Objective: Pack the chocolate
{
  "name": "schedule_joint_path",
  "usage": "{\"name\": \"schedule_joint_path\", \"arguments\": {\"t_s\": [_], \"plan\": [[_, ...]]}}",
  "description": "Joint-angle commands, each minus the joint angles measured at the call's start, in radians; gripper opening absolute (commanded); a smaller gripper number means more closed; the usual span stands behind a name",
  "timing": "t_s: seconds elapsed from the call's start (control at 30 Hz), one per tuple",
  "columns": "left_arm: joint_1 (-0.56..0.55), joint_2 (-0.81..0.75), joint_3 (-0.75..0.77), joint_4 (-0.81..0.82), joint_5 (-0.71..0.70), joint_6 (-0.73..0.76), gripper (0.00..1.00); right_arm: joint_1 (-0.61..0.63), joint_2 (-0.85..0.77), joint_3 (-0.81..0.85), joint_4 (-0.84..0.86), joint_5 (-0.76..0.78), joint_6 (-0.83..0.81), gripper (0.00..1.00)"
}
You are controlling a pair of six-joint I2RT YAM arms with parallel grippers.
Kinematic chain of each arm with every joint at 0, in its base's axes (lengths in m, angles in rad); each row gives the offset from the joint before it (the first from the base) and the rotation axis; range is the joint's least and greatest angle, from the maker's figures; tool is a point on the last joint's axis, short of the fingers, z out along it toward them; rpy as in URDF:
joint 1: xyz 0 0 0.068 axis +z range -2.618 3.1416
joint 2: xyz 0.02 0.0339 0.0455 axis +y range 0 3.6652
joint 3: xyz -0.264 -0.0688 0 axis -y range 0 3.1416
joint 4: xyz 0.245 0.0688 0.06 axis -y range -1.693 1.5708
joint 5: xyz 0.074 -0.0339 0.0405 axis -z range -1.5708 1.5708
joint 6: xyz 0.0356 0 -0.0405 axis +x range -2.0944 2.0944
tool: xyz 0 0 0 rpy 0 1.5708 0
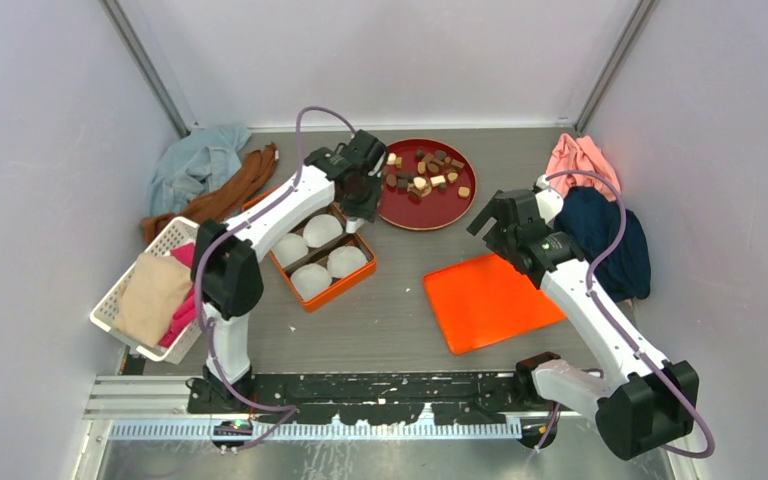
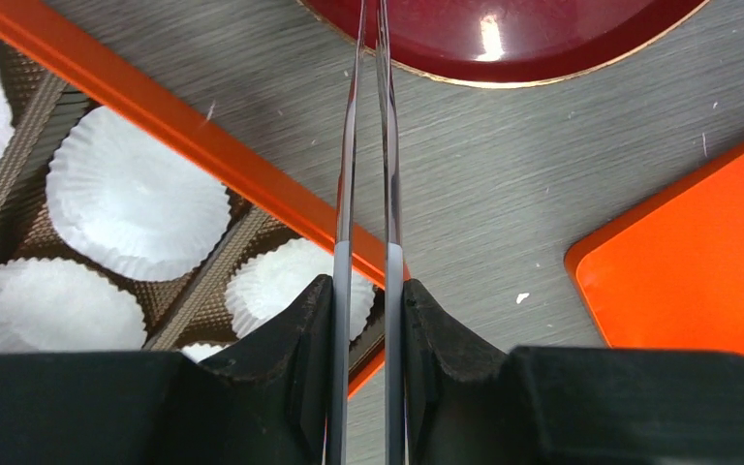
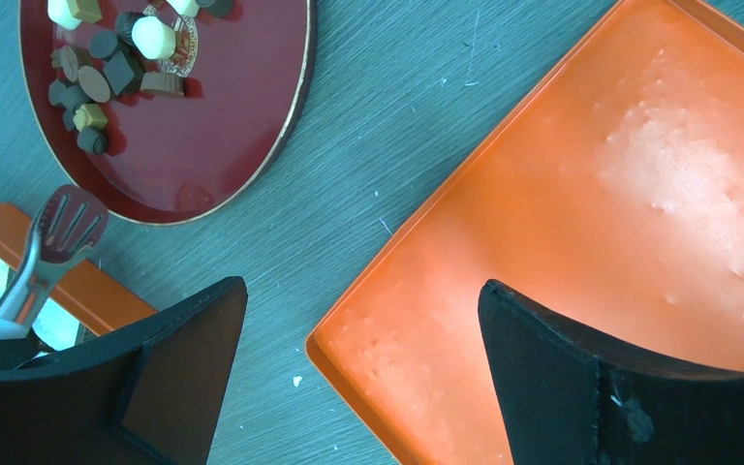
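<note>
1. Over at the left rim of the red plate (image 1: 430,212), I am seeing the left gripper (image 1: 365,195) hanging with its fingers (image 2: 320,320) pinched narrow on a pair of metal tongs (image 3: 70,225).
2. The two thin arms of the tongs are running almost together up the left wrist view. They are passing over the bare table (image 1: 390,320) toward the plate's edge, and the tips are lying outside that frame.
3. From the right wrist view, the slotted head of the tongs is sitting at the plate's near-left rim, apart from the pieces.
4. I am finding the chocolate (image 1: 425,175) lying loose on the plate. The dark brown, light brown and cream bits are bunching toward its far half.
5. Just left of the plate, the orange box (image 1: 343,288) is sitting open. White paper cups (image 1: 312,280) are filling its brown compartments.
6. Whether any cup is holding a piece, I cannot tell.
7. The right gripper (image 1: 485,222) is hovering with its jaws spread wide and nothing between them. It is hanging over the far-left corner of the orange lid (image 1: 490,300), which is lying flat on the table right of the box.
8. At the left edge, a white basket (image 1: 110,320) is holding folded cloth.
9. More clothes (image 1: 200,170) are lying heaped in both far corners.
</note>
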Motion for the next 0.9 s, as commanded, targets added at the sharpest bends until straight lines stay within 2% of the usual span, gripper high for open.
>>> {"name": "schedule_joint_path", "arguments": {"t_s": [0.0,0.2,0.67,0.87], "plan": [[-0.009,0.0,0.071,0.06,0.009,0.017,0.0,-0.003,-0.03,0.009,-0.002,0.029,0.009,0.95],[-0.008,0.047,0.097,0.057,-0.039,0.032,0.02,-0.003,-0.024,0.009,0.002,0.023,0.011,0.95],[-0.008,0.158,0.183,0.012,-0.101,0.037,0.27,-0.003,-0.027,0.008,-0.005,0.031,0.007,0.95],[-0.009,0.166,0.194,0.003,-0.126,0.042,0.32,-0.003,-0.023,0.005,0.0,0.03,0.008,0.95]]}}
